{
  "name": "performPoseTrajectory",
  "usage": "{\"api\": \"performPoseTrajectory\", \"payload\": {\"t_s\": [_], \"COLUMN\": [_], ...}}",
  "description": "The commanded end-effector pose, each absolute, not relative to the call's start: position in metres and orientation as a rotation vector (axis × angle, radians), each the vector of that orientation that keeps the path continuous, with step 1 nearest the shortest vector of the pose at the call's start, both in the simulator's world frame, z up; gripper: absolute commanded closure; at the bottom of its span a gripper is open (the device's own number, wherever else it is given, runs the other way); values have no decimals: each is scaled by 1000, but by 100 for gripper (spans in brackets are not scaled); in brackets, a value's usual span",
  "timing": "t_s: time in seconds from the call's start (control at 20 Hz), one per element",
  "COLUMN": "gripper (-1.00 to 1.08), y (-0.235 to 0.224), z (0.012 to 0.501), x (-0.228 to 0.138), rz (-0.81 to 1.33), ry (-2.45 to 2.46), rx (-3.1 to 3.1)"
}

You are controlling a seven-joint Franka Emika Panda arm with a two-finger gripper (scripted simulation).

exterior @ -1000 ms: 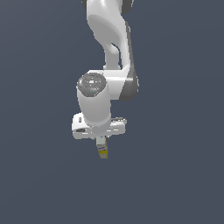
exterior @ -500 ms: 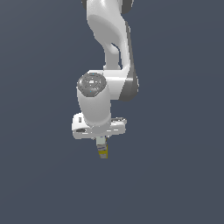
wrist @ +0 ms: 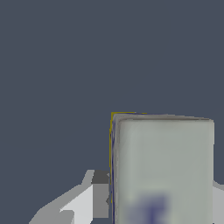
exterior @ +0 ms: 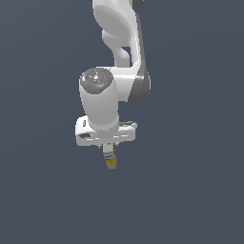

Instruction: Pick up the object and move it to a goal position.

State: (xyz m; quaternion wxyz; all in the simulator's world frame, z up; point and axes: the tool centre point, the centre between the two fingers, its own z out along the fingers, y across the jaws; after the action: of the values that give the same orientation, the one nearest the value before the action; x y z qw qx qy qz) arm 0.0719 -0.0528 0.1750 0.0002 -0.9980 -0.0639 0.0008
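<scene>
Low in the frame's centre, the gripper (exterior: 109, 151) clenches the small yellow-sided box (exterior: 111, 162) by its upper end; likely light, stiff, smooth-faced.

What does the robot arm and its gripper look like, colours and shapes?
The arm is glossy white with rounded, tube-like links and a dark grey band at one joint. A grey round cap tops the last link. The gripper has a wide, flat white body; in the wrist view a finger shows white with a dark grey pad. No cables show.
</scene>
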Motion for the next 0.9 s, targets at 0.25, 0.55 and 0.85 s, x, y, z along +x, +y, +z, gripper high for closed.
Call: {"api": "performPoseTrajectory", "payload": {"t_s": [0.25, 0.55, 0.85], "gripper": [108, 108, 108], "y": [-65, -80, -95], "z": [230, 295, 362], "x": [53, 30, 7], "rz": [0, 0, 0], "ry": [-200, -200, -200], "rx": [-3135, -3135, -3134]}}
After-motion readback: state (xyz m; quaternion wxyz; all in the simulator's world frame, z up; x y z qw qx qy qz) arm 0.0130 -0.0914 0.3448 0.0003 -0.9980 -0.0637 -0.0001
